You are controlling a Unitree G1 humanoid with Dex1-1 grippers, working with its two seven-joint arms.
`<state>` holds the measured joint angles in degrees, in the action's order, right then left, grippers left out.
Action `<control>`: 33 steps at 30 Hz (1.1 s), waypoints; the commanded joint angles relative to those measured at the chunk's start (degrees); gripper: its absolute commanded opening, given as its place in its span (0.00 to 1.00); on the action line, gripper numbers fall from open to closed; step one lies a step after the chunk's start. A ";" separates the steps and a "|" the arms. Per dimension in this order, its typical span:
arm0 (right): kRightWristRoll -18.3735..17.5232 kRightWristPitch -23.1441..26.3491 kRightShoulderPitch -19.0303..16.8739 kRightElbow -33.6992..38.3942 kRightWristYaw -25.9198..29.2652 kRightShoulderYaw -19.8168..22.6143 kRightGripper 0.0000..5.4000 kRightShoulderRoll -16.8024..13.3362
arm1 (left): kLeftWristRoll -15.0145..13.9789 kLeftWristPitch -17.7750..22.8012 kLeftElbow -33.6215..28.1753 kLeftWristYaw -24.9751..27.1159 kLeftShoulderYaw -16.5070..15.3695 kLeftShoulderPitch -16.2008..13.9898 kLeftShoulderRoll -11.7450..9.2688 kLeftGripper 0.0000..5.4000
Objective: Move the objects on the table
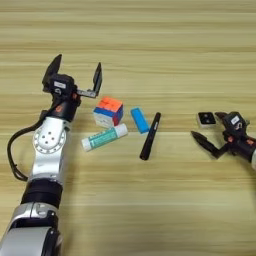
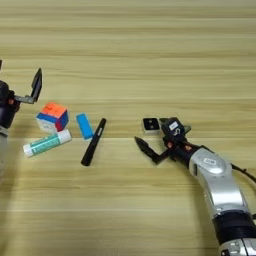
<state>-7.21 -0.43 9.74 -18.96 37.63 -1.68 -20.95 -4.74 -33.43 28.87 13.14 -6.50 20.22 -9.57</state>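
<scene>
On the table [image 1: 150,50], my left gripper [image 1: 76,74] is raised and open, its fingers spread wide just up and left of the multicoloured puzzle cube [image 1: 108,111]. A white-teal glue stick [image 1: 104,137] lies in front of the cube. To the cube's right lie a blue block [image 1: 140,120] and a black marker [image 1: 150,136]. My right gripper [image 2: 150,133] is open and low on the table. The black square block [image 2: 151,125] with a white rim rests by its far finger, and the near finger [image 2: 145,148] points left.
The objects sit in a loose row across the middle of the table. My left arm [image 1: 47,150] runs up the left side and my right arm [image 2: 220,190] comes in from the lower right.
</scene>
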 commanded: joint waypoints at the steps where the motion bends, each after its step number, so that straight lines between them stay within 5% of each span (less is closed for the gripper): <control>1: 0.61 0.96 1.07 -2.61 -2.54 0.46 1.00 1.17 | -0.12 0.82 0.13 0.15 0.28 0.47 -0.07 1.00; 10: 1.37 0.05 2.80 -6.74 -5.81 0.98 1.00 1.37 | -0.03 0.69 0.11 -0.03 0.23 0.41 -0.11 1.00; 33: 2.01 -0.16 1.96 -5.34 -5.86 0.49 0.55 0.83 | -0.26 0.78 -0.16 0.24 0.19 0.29 -0.23 1.00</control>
<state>-6.01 -1.70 12.60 -24.49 31.74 -0.87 -19.59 -4.81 -33.42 28.87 13.15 -6.51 20.22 -9.58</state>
